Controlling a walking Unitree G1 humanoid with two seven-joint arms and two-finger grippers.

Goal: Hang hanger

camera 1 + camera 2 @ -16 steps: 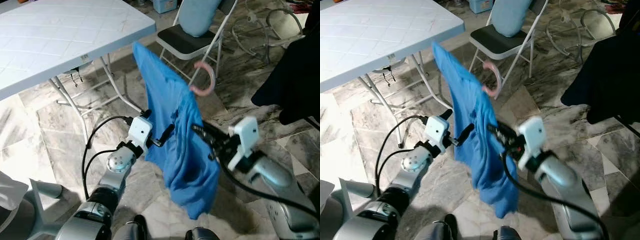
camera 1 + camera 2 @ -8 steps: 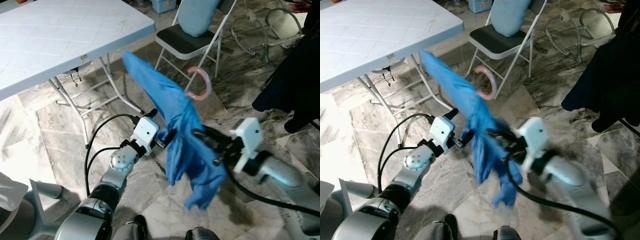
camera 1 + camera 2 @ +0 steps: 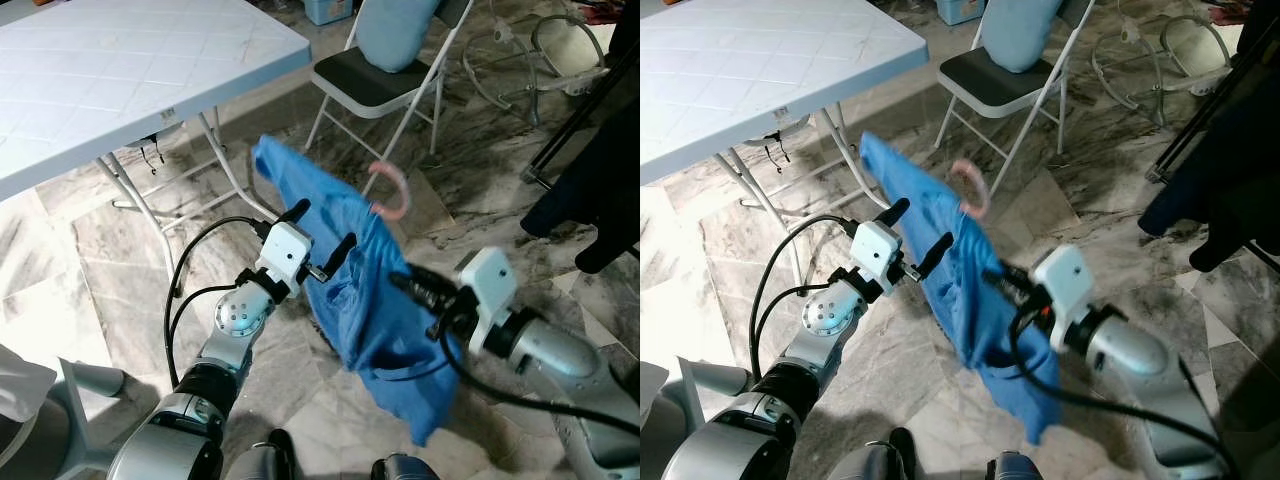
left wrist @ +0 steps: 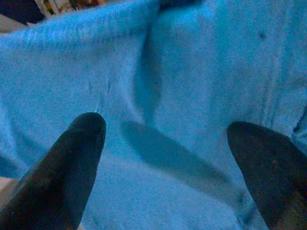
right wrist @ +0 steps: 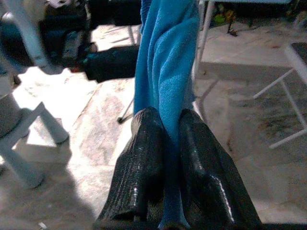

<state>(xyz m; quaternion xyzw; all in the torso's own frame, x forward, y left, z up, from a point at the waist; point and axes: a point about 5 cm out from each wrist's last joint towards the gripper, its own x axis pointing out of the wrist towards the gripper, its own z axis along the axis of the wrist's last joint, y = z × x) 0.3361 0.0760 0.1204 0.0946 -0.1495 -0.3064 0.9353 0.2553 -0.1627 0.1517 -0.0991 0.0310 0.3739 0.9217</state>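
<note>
A blue shirt [image 3: 372,318] hangs on a hanger with a pink hook [image 3: 391,190], held in the air above the marble floor. My right gripper [image 3: 408,288] is shut on a fold of the shirt; the right wrist view shows the blue cloth [image 5: 168,52] pinched between its fingers [image 5: 142,158]. To the shirt's left, my left gripper [image 3: 322,228] is open, its tips against the cloth. In the left wrist view the two black fingers [image 4: 76,158] stand wide apart before the blue fabric [image 4: 182,72]. The hanger's shoulders are hidden inside the shirt.
A white folding table [image 3: 150,70] stands at the back left, its legs near my left arm. Behind the shirt is a folding chair [image 3: 365,85] with a light blue cushion [image 3: 395,30]. Dark garments [image 3: 590,190] hang at the right beside a black pole [image 3: 580,115].
The shirt has swung and dropped lower, its cloth spreading out again. The pink hook sits lower. My left gripper has risen to touch the cloth.
</note>
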